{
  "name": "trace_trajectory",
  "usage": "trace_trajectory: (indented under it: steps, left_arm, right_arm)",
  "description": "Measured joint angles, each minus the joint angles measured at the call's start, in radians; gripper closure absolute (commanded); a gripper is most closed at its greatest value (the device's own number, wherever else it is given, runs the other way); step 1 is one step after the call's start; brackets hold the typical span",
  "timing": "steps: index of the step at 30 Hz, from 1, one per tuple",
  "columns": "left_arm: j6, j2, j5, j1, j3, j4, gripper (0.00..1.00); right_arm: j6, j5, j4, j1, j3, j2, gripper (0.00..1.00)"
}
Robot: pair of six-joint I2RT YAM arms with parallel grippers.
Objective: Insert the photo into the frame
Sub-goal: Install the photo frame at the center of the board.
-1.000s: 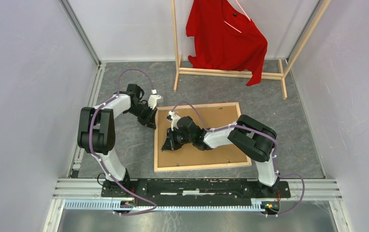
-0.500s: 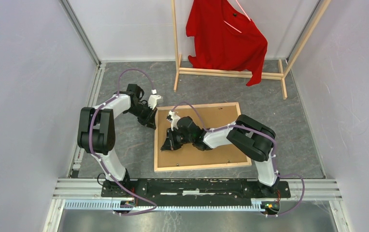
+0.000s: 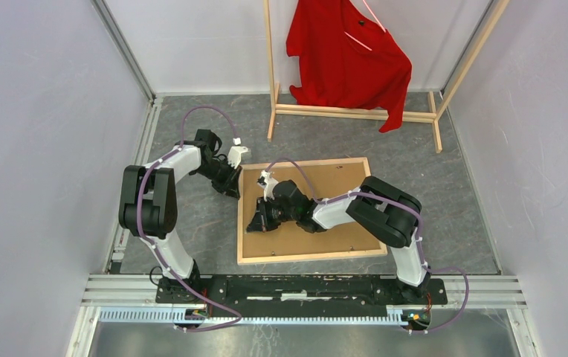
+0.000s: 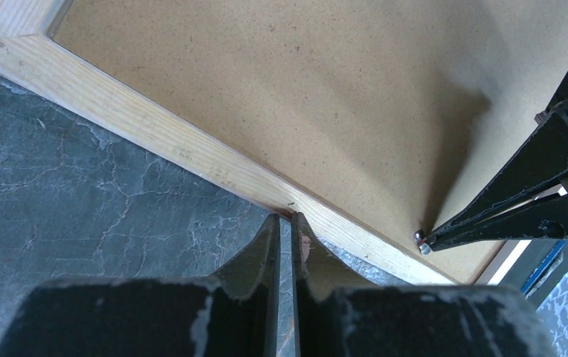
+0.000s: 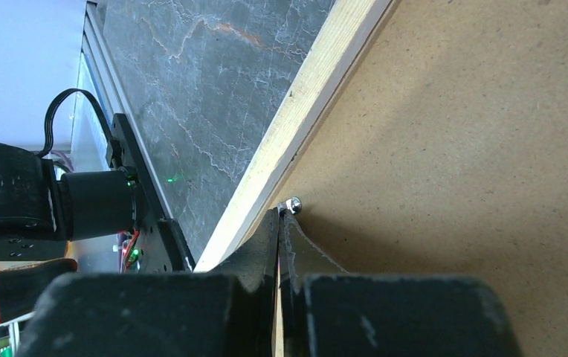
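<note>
Frame [image 3: 307, 208] back-up mid-table, wrist views alone show right gripper [image 5: 279, 214] closed at a metal tab [image 5: 294, 203], left gripper [image 4: 286, 220] nearly closed at its wooden left edge, open table beyond

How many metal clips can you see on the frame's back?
4: a small metal clip by the frame's left rail, at the right gripper's tips, two along the front rail and one near the back rail. The arms may hide others.

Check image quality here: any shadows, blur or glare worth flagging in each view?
Top view: sharp, evenly lit. Left wrist view: the right claw throws a dark shadow on the backing board. Right wrist view: own fingers blurred up close.
</note>
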Motion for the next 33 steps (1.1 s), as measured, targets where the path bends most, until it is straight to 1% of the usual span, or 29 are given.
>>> trace_trajectory:
  steps: [33]
  left_arm:
    - [0.0, -0.01, 0.0, 0.0, -0.01, 0.008, 0.92]
  right_arm:
    - [0.012, 0.031, 0.046, 0.002, 0.0, 0.019, 0.99]
